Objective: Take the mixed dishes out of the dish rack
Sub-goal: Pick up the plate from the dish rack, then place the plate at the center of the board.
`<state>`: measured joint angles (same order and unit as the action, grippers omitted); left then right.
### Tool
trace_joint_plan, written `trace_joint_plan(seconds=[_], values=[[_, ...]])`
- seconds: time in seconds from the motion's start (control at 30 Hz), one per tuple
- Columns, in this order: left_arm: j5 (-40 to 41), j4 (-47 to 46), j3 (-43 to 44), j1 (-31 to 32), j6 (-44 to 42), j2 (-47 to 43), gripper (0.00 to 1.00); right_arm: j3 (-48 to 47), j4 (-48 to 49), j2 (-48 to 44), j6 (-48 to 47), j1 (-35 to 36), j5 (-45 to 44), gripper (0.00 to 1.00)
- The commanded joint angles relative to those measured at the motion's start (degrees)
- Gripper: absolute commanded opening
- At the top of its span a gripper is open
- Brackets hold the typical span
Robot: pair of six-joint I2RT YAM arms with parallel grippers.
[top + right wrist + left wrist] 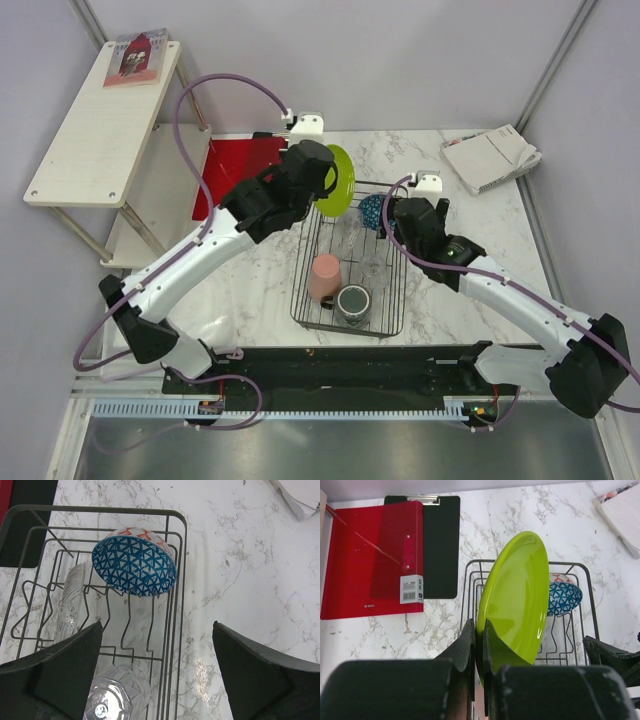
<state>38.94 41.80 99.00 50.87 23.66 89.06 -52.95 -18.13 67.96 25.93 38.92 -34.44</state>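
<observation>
My left gripper (479, 630) is shut on the rim of the lime-green plate (520, 595), holding it on edge above the far left end of the black wire dish rack (395, 315); the plate also shows in the top view (340, 182). The blue patterned bowl (135, 566) leans on its side at the rack's far right corner. My right gripper (157, 635) is open and empty over the rack's right side, just short of the bowl. Two clear glasses (112, 700) lie in the rack. The salmon-pink cup (324, 277) and dark grey mug (354, 303) stand at the near end.
A red folder (370, 560) and a black clipboard (440, 545) lie on the marble table left of the rack. A stack of papers (490, 157) lies at the far right. A white shelf unit (105, 125) with a book stands to the left.
</observation>
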Motion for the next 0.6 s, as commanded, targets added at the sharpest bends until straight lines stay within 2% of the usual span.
trace_joint_plan(seconds=[0.0, 0.07, 0.13, 0.2, 0.23, 0.27, 0.3, 0.33, 0.37, 0.5, 0.57], values=[[0.97, -2.16, 1.20, 0.10, -1.95, -3.53, 0.02, -3.48, 0.11, -3.97, 1.75, 0.20, -3.61, 0.98], [0.18, -2.34, -0.55, -0.07, -0.82, -5.38, 0.02, -2.52, 2.30, -5.90, 2.19, 0.20, -3.71, 0.98], [-5.08, -5.14, -5.01, -1.64, 0.24, -9.14, 0.02, -2.25, 4.15, -9.68, 3.06, -0.07, -0.56, 0.98], [-16.22, -11.43, -9.94, -4.36, 3.48, -12.75, 0.02, -2.51, 4.77, -12.93, 3.86, -1.38, 3.48, 0.94], [-21.22, -14.52, -15.88, -8.64, 4.89, -16.94, 0.02, -2.51, 5.47, -13.81, 4.82, -2.52, 7.76, 0.91], [-26.23, -17.34, -18.99, -11.21, 8.73, -18.81, 0.02, -2.25, 5.91, -14.61, 5.44, -3.23, 9.81, 0.85], [-36.72, -20.06, -21.98, -13.84, 10.60, -20.75, 0.02, -2.07, 6.44, -15.92, 6.14, -4.28, 12.35, 0.82], [-41.27, -26.10, -24.79, -18.22, 12.36, -22.16, 0.02, -1.90, 7.66, -16.54, 6.49, -5.16, 17.68, 0.80], [-44.36, -27.90, -28.91, -19.83, 14.81, -24.17, 0.02, -1.98, 8.02, -16.81, 7.72, -7.17, 20.43, 0.78], [-56.56, -33.09, -32.46, -23.36, 16.85, -24.81, 0.02, -1.98, 10.65, -16.55, 9.92, -10.26, 31.69, 0.82], [-59.84, -36.85, -33.78, -23.63, 18.08, -24.72, 0.02, -1.20, 13.90, -16.11, 10.98, -11.31, 37.48, 0.84]])
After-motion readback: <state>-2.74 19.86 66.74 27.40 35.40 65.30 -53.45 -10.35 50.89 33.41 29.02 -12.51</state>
